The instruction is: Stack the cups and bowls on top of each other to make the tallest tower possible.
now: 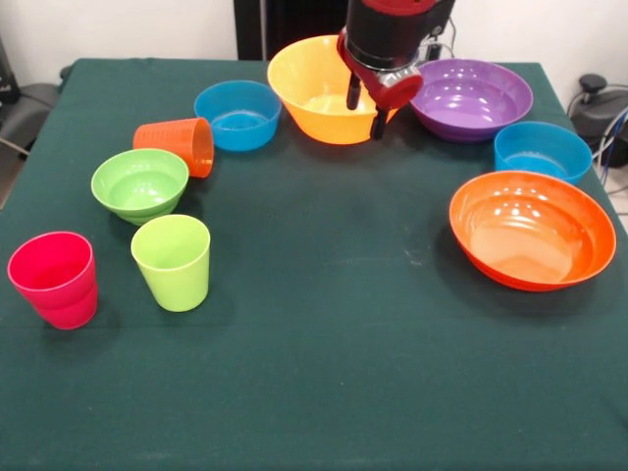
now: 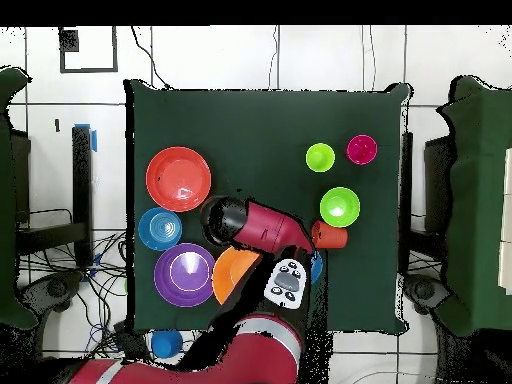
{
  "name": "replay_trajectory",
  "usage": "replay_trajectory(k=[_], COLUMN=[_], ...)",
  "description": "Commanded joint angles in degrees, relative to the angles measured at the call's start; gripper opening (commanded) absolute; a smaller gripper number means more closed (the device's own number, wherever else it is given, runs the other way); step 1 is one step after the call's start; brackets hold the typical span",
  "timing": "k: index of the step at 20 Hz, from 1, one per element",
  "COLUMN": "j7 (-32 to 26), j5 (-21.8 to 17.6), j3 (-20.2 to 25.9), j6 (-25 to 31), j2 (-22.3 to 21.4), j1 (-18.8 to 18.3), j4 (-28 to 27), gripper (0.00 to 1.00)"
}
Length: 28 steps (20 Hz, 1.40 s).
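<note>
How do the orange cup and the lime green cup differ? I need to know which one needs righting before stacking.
The orange cup lies on its side, mouth facing sideways; the lime green cup stands upright, mouth up. The orange cup rests close beside the small green bowl, while the lime green cup stands apart, nearer the table's front edge. Both are smooth tapered tumblers, and both are empty.

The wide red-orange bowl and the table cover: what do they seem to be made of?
The wide red-orange bowl looks like glossy moulded plastic: bright highlights lie across its smooth inside. The table cover seems to be dark green cloth, perhaps felt: it is matt, without reflections, and shows faint pale marks.
</note>
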Motion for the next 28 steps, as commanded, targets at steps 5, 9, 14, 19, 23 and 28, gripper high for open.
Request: replay_trajectory(k=[5, 9, 14, 19, 23, 28], j7=[10.0, 9.0, 5.5, 7.3, 7.3, 5.9], j5=[1.4, 1.4, -0.7, 0.6, 0.3, -1.1], j3=[3.4, 4.0, 3.7, 3.3, 1.4, -1.7], j6=[-6.1, -7.3, -7.6, -8.7, -6.5, 1.3], j2=[5.6, 7.2, 7.7, 6.3, 2.5, 0.2], j1=[1.8, 1.1, 0.5, 0.7, 1.7, 2.9], j4=[3.6, 2.7, 0.9, 1.4, 1.1, -4.5], gripper=[1.00, 1.00, 0.00, 0.00, 0.00, 0.00])
